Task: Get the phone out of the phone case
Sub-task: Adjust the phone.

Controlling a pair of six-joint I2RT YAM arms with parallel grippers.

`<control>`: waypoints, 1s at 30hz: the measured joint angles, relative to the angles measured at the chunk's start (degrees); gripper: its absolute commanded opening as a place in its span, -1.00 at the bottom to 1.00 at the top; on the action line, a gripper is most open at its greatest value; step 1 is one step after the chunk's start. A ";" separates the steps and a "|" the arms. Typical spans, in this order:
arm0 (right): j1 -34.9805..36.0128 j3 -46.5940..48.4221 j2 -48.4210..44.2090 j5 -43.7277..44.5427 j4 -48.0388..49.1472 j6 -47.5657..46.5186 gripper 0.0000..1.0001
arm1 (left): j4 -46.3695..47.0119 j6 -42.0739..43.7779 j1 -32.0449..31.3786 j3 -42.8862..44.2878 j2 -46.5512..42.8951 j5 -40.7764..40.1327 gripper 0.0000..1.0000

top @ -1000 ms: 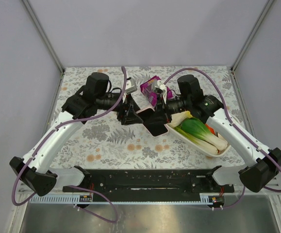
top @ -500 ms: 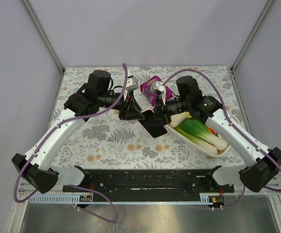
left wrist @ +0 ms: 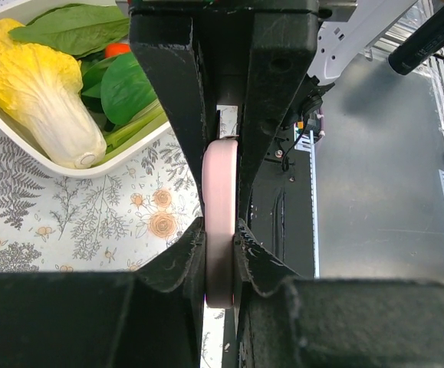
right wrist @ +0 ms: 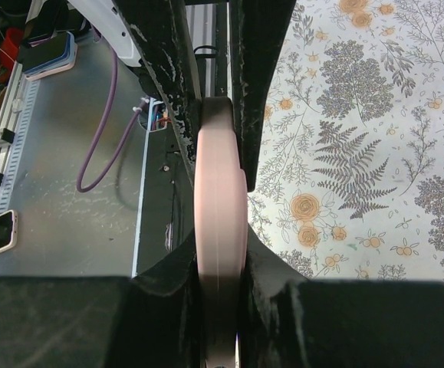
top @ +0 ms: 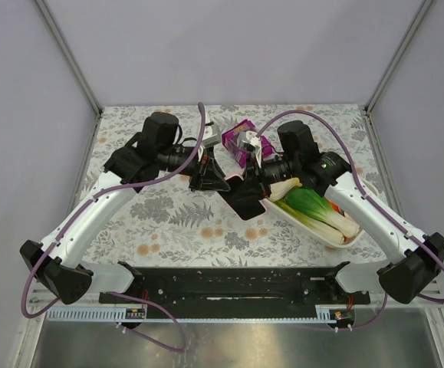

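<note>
left arm: up from the base at 7 o'clock, elbow high, forearm swung in to table centre; my left gripper [top: 223, 181] points to 3 o'clock.
right arm: mirror of that, base at 5 o'clock; my right gripper [top: 258, 182] points to 9 o'clock, nose to nose with the left one.
left fingers [left wrist: 187, 257]: pinched on the case [left wrist: 220, 215] rim, one pad each side, no gap.
right fingers [right wrist: 177, 268]: clamped tight on the same case, other end.
phone [top: 246, 201]: in the air between my two grippers over the middle of the table [top: 168, 222], tilted, dark flat face toward 6 o'clock, pink rim around it.
case look: pink, smooth, matte, rounded edge; edge-on in both wrist views.
gripper look: black hard plastic, blocky; white scuffs on the fingers opposite in the right wrist view.
tray [top: 337, 241]: white, oblong, glossy, at 4 o'clock of the phone; holds a yellow-white cabbage [left wrist: 41, 100] and green leaves [left wrist: 126, 88].
box [top: 237, 138]: purple, at 12 o'clock of the phone.
table look: cloth printed with grey ferns and orange roses.
hidden: fingers cover both phone ends. Wrist views give only the case edge, so I cannot tell how far the phone sits in it. Box is part behind my wrists. The bottom of both wrist views is a black blur of gripper body.
</note>
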 measured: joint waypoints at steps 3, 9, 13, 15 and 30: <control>0.00 0.00 0.00 0.00 -0.04 -0.04 -1.00 | -0.02 -0.04 0.00 0.00 0.00 0.02 -1.00; 0.00 -0.11 0.00 0.11 -0.02 -0.02 -0.61 | -0.09 -0.04 0.02 0.00 0.00 0.00 -1.00; 0.00 -0.37 0.00 0.42 0.31 0.24 -0.26 | -0.07 -0.15 0.15 0.00 0.00 0.09 -1.00; 0.07 -0.72 0.00 1.27 0.79 0.79 -0.16 | -0.11 -0.35 0.42 -0.02 -0.02 0.24 -1.00; 0.79 -3.15 -0.17 0.94 6.43 3.63 -1.00 | 4.15 -3.82 4.13 -3.72 -2.60 4.04 0.29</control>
